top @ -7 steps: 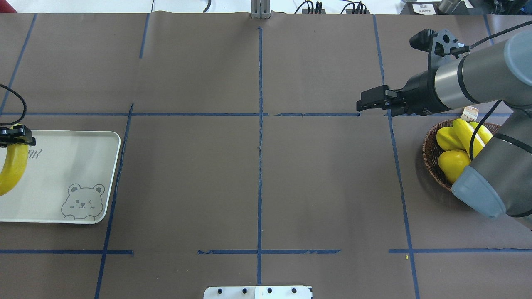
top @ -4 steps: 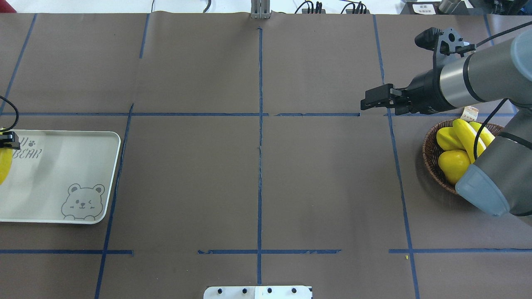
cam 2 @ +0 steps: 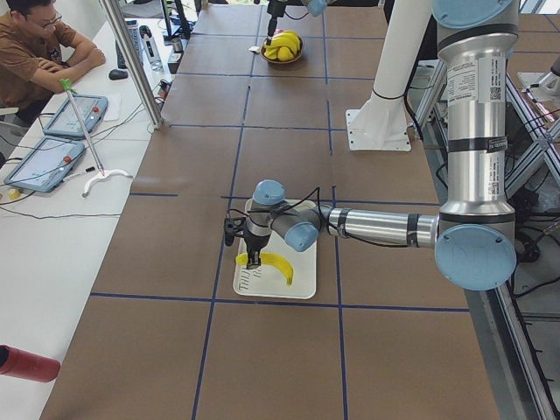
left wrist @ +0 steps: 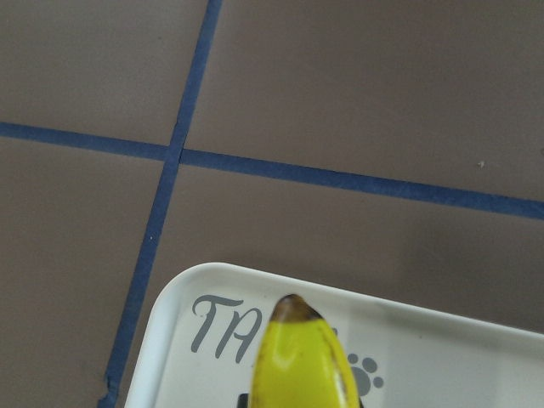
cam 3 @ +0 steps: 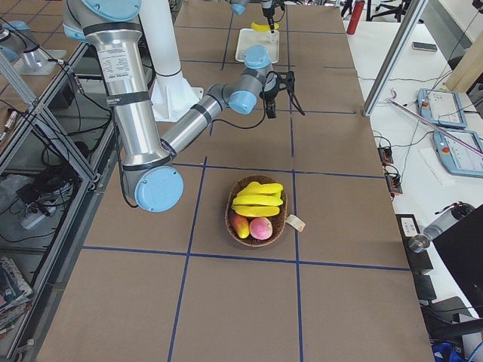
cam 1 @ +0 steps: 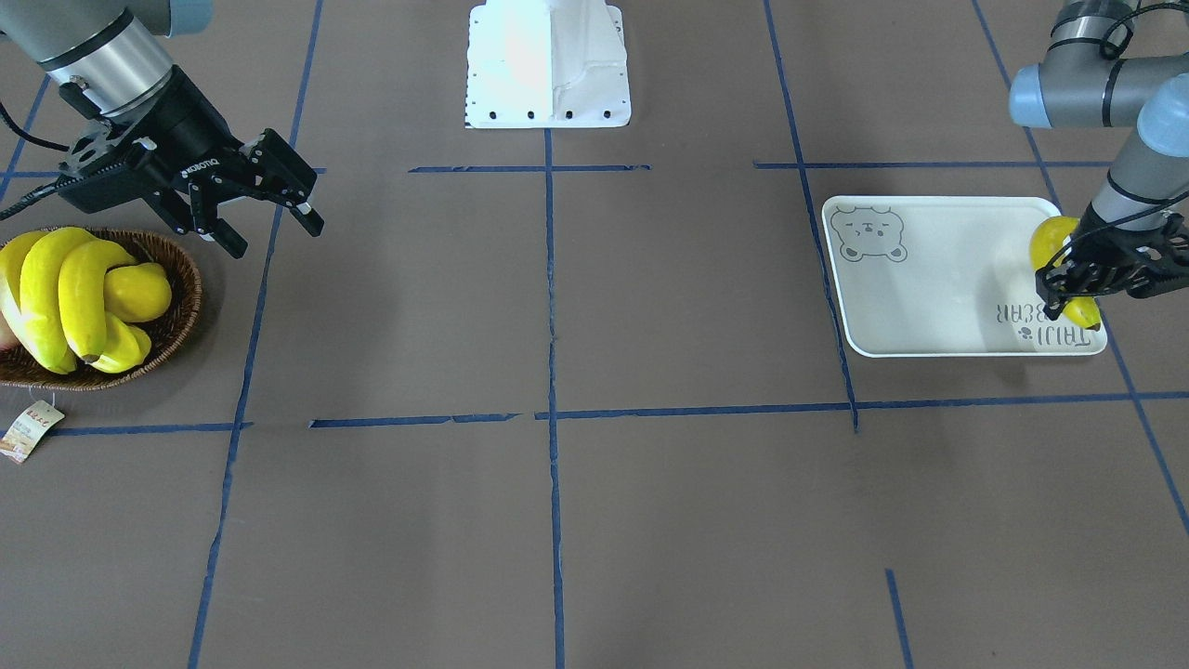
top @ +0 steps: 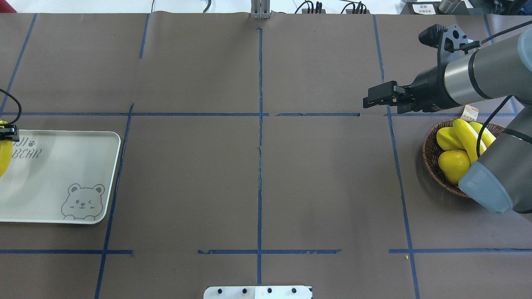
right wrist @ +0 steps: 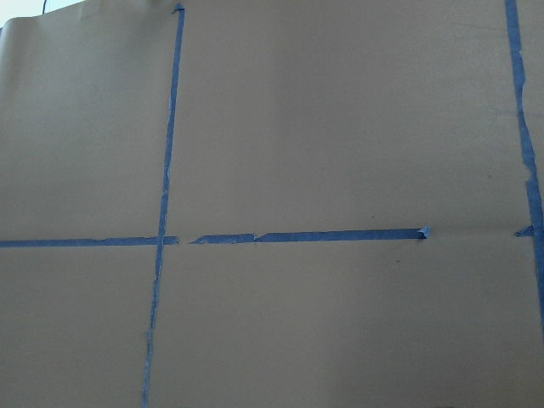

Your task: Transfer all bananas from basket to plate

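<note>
The pale tray, the plate (cam 1: 929, 279), lies at the table's left end; it also shows in the overhead view (top: 58, 174). My left gripper (cam 1: 1068, 290) is shut on one banana (cam 1: 1050, 240) and holds it over the plate's outer end, by the lettering. The wrist view shows that banana's dark tip (left wrist: 297, 310) over the plate. The wicker basket (cam 1: 181, 307) at the right end holds three bananas (cam 1: 56, 288). My right gripper (cam 1: 271, 228) is open and empty, above the table beside the basket (top: 428, 153).
Round yellow fruit (cam 1: 141, 290) and reddish fruit (cam 3: 260, 226) lie in the basket with the bananas. A paper tag (cam 1: 31, 429) on a string lies beside it. The robot's white base (cam 1: 548, 65) stands at the middle near edge. Blue tape lines cross the brown table.
My left gripper has moved left with the banana, nearly out of the overhead view. My right gripper has shifted a little to the right and up, still open.
</note>
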Action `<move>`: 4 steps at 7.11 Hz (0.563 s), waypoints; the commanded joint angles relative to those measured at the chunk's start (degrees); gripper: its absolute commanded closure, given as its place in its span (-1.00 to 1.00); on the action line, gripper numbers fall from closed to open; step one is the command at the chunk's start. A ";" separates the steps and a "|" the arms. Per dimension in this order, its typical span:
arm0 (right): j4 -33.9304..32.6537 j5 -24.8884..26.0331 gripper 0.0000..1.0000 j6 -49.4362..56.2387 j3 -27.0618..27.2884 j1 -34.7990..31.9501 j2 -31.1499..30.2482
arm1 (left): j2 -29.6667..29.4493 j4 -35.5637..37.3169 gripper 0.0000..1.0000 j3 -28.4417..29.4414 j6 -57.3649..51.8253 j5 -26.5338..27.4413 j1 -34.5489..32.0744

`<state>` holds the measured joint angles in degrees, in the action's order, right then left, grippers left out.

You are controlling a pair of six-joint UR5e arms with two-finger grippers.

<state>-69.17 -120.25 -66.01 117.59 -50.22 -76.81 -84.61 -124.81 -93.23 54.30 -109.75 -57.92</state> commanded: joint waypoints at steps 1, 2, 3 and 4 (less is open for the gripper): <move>0.00 -0.69 -1.00 0.00 0.01 -0.76 -0.44 | -0.38 0.01 0.64 0.07 0.11 -0.20 0.00; 0.09 -0.87 -1.00 0.09 0.01 -1.02 -0.62 | -0.38 -0.08 -0.37 0.24 0.02 -0.20 0.00; 0.09 -1.13 -1.00 0.09 0.09 -1.28 -0.97 | 0.05 -0.60 -0.98 0.24 -0.59 -0.11 0.00; 0.09 -1.13 -1.00 0.44 0.27 -2.16 -2.27 | 0.49 -0.69 -0.99 0.16 -0.60 -0.20 0.00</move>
<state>-69.09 -121.26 -65.84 117.71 -51.59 -77.95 -84.58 -125.26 -93.04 53.91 -109.91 -57.92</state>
